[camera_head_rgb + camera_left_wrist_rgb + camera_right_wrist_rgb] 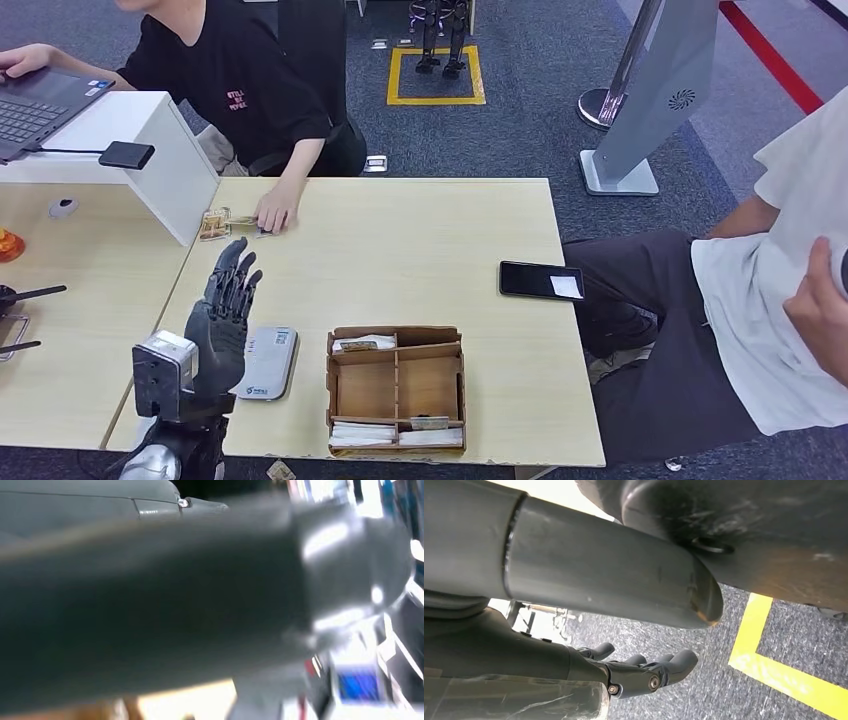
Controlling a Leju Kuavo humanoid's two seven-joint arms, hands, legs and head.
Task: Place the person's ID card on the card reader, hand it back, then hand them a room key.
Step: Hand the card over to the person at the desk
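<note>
My left hand is raised over the table's left side with its fingers spread and nothing in it. In the left wrist view that hand is a dark blur. Just beside its wrist the flat grey card reader lies on the table. Beyond the fingertips, a person in a black shirt rests a hand on the ID card at the table's far edge. A cardboard box with compartments holds white key cards. My right hand hangs over the floor, fingers loose and holding nothing.
A black phone lies on the right part of the table. A white partition and a laptop stand at the far left. A second person in a white shirt sits at the right. A small brown item lies by the ID card.
</note>
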